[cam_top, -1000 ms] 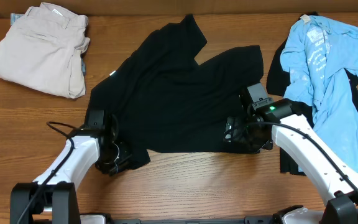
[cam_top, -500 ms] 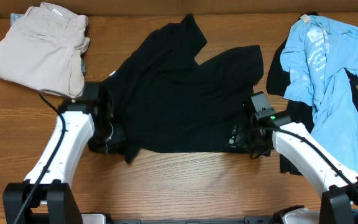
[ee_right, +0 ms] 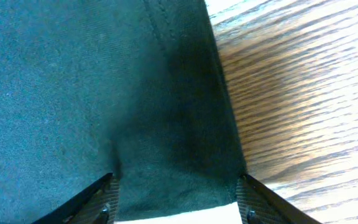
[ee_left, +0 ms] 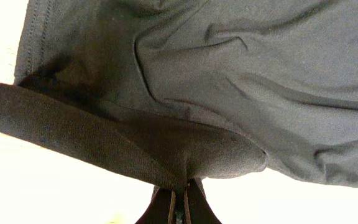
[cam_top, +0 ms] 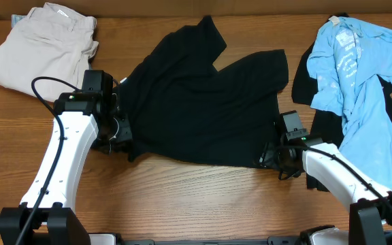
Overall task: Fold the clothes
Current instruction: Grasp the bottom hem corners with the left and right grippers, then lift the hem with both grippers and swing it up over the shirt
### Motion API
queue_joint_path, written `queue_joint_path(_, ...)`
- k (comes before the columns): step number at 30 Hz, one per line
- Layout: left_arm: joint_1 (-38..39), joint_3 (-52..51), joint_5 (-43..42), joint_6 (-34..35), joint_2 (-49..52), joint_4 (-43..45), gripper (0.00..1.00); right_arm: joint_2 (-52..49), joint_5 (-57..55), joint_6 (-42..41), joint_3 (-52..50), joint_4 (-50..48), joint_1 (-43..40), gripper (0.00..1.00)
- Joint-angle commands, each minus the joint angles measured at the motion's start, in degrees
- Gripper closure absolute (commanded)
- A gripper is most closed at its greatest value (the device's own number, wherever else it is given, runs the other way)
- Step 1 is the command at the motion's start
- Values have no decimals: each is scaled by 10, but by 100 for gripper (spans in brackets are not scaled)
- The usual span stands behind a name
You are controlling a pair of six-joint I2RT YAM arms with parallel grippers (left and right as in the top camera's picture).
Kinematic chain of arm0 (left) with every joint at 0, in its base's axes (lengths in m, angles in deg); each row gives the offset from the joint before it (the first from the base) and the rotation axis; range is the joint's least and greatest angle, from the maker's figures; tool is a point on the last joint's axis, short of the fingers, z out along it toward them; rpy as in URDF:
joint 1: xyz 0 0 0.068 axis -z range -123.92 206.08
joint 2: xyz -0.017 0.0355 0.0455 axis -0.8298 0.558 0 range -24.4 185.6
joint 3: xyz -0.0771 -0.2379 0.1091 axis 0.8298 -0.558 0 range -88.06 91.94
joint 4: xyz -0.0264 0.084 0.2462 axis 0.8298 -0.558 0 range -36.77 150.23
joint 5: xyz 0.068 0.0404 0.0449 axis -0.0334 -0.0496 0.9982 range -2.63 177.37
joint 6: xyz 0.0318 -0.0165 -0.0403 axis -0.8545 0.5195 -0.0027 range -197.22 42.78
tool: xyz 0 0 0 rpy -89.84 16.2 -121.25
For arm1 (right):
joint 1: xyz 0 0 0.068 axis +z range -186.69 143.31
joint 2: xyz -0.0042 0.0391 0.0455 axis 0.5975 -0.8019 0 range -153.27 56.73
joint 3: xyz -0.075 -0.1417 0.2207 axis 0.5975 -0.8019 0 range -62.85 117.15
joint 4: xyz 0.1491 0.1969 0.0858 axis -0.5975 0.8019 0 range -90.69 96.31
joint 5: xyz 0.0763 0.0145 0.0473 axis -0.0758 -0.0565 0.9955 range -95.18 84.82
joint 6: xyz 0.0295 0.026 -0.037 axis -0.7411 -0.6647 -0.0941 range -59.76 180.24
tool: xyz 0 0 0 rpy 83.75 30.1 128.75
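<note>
A black short-sleeved T-shirt [cam_top: 196, 109] lies spread across the middle of the table. My left gripper [cam_top: 118, 133] is at its front left corner. In the left wrist view that gripper [ee_left: 180, 198] is shut on the hem, and the shirt [ee_left: 229, 74] hangs from it in a fold. My right gripper [cam_top: 272, 158] is at the front right corner. Its jaws [ee_right: 178, 199] stand wide apart, with the shirt's corner [ee_right: 104, 93] lying between the fingers [ee_right: 107, 194]. A light blue tee [cam_top: 356, 75] lies on another black garment [cam_top: 301, 78] at the right.
Beige folded trousers [cam_top: 43, 54] lie at the back left. The bare wooden table [cam_top: 196, 197] shows in front of the shirt, between the two arms. The blue tee and the dark garment under it lie close to the right arm.
My left gripper has carried the shirt's front left corner backward, away from the front edge. My right gripper has slid slightly forward and right, and its jaws have narrowed around the corner.
</note>
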Motion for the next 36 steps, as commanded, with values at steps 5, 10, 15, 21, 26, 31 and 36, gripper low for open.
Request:
queue_joint_path(5, 4, 12, 9, -14, -1, 0, 96, -11, -1, -14, -22, -17, -2, 71)
queue_joint_path(10, 4, 26, 9, -14, -1, -3, 96, -11, -1, -25, -20, -15, -2, 96)
queue_joint_path(15, -2, 103, 26, -20, -1, -34, 96, -3, -1, -24, 34, 28, -5, 96)
queue_joint_path(21, -32, 303, 35, -49, -1, -115, 96, 16, 4, 48, 232, 183, -45, 96)
queue_joint_path(26, -45, 477, 40, -79, -1, -157, 96, 16, 3, 111, 477, 322, -89, 96)
queue_joint_path(31, -45, 629, 78, -84, -1, -176, 96, 16, 3, 136, 722, 397, -123, 96)
queue_joint_path(36, -45, 761, 104, -93, -10, -188, 96, 16, -2, 149, 925, 457, -141, 96)
